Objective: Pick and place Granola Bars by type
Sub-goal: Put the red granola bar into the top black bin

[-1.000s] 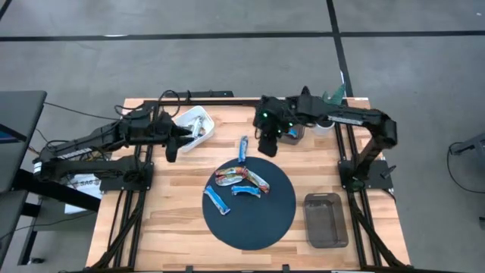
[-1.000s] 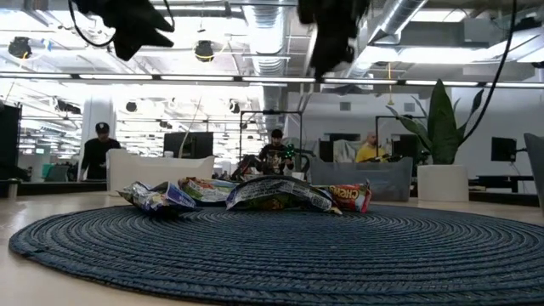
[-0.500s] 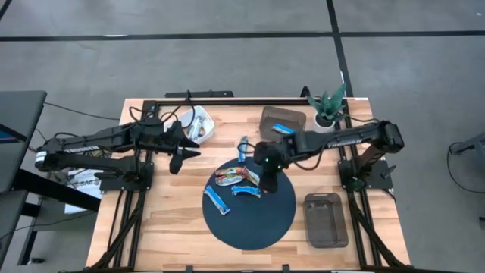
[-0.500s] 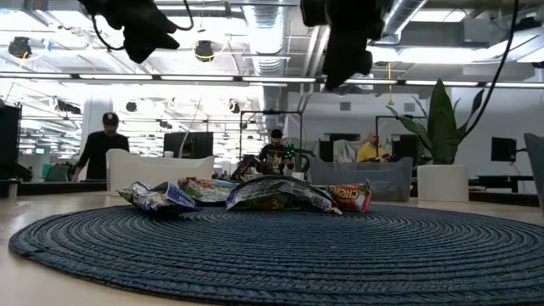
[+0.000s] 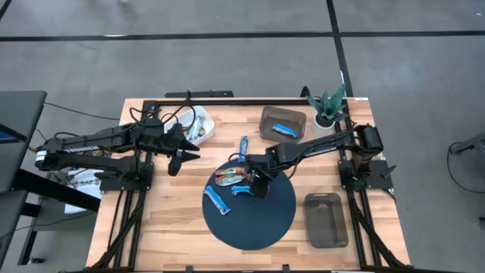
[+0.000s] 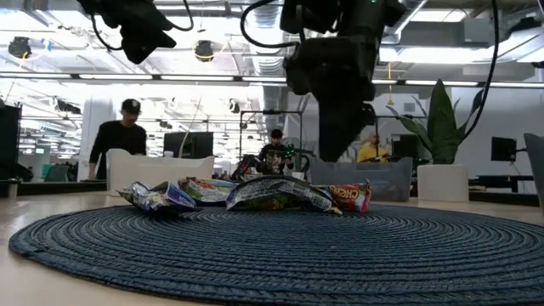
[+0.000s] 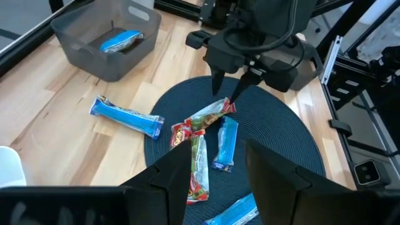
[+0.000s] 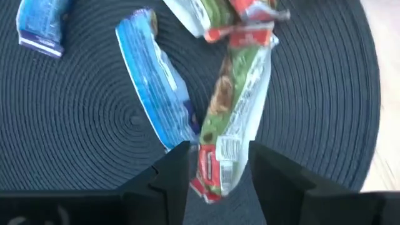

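Note:
Several granola bars lie on the round dark woven mat (image 5: 265, 220): three multicoloured bars (image 5: 227, 176) together near its far-left part, a blue bar (image 5: 244, 190) beside them and another blue bar (image 5: 216, 201) nearer the left rim. A third blue bar (image 5: 243, 148) rests on the wood past the mat. My right gripper (image 5: 258, 183) hangs open just above the mat, pointing down, its fingers either side of one end of a multicoloured bar (image 8: 234, 100); the blue bar (image 8: 162, 87) lies alongside. My left gripper (image 5: 178, 155) waits open, raised, left of the mat.
A white bin (image 5: 195, 125) holding bars stands at the far left. A grey bin (image 5: 282, 123) at the far side holds a blue bar (image 7: 122, 40). A second grey bin (image 5: 326, 220) sits near right. A small plant (image 5: 327, 106) stands in the far-right corner.
My right gripper has swung from over the far grey bin toward the near-left and come down over the bars on the mat, staying open. My left gripper has drifted slightly toward the near side. The bars have not moved.

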`<action>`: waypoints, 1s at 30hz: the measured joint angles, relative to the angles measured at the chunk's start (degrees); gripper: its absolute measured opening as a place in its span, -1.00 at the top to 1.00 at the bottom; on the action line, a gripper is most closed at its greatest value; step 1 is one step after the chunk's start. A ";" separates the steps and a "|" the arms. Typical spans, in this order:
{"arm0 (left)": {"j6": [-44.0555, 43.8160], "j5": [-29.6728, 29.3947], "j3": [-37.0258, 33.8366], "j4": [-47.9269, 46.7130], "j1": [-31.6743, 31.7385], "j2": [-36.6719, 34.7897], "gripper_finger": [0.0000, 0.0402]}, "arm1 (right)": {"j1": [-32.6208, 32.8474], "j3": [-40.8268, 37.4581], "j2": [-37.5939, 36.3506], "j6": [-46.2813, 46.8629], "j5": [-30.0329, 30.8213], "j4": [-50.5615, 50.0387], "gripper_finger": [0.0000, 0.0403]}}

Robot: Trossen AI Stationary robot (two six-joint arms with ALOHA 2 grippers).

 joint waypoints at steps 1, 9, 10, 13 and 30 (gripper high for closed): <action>0.00 0.03 0.00 -0.01 0.00 0.00 0.30 | 0.00 0.00 -0.04 0.58 0.13 0.17 0.26; 0.07 0.01 0.00 -1.66 0.00 0.00 0.30 | -0.80 0.25 1.51 3.13 0.13 2.78 0.31; 0.07 0.01 0.00 -1.93 0.00 0.00 0.30 | -0.80 0.17 2.29 3.17 -0.08 2.59 0.31; 0.13 0.01 0.00 -2.37 0.00 0.00 0.30 | -0.81 0.12 4.34 3.19 -0.91 3.15 0.30; 0.59 -0.01 -0.02 -2.37 0.02 0.00 0.30 | -2.83 0.29 7.52 2.13 0.29 4.97 0.29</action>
